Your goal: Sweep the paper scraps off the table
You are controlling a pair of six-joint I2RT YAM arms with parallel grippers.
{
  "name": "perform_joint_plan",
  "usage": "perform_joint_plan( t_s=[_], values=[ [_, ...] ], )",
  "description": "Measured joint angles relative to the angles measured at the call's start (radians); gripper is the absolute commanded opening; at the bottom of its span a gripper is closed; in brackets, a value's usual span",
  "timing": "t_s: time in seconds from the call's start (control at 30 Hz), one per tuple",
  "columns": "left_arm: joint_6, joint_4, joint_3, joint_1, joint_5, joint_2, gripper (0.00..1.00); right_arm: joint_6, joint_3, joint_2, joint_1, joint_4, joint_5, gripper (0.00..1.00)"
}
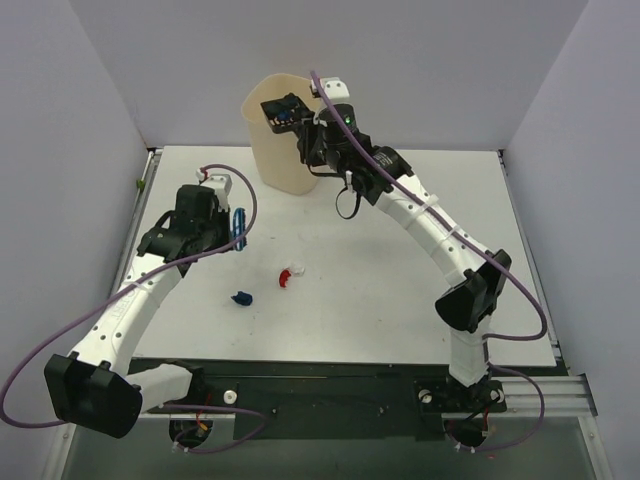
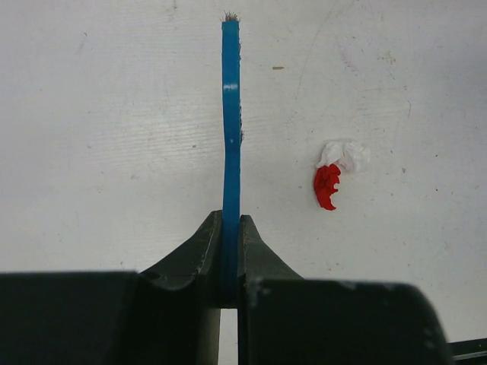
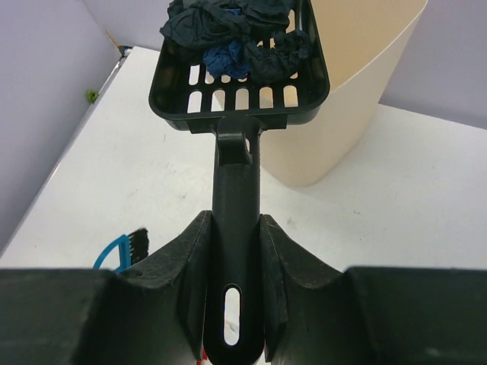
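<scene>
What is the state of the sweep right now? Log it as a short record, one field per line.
left gripper: shut on the blue brush
right gripper: shut on the handle of the scoop
scoop position: raised at the mouth of the cream bin
scoop load: dark and blue scraps
on the table: red-and-white scrap, blue scrap
brush contact: touching neither loose scrap
</scene>
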Motion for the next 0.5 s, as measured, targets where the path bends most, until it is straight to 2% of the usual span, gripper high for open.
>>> perform_joint_plan(
  t_s=[0.3, 0.5],
  values=[
    [0.0, 0.023, -0.012, 0.001, 0.031, 0.0, 0.0, 0.123, 0.049, 0.117, -0.08, 0.086, -0.064, 0.0],
    [0.0, 0.035, -0.02, 0.002, 0.047, 0.0, 0.0, 0.371, 0.005, 0.2, -0.134, 0.282, -0.126, 0.0]
  ],
)
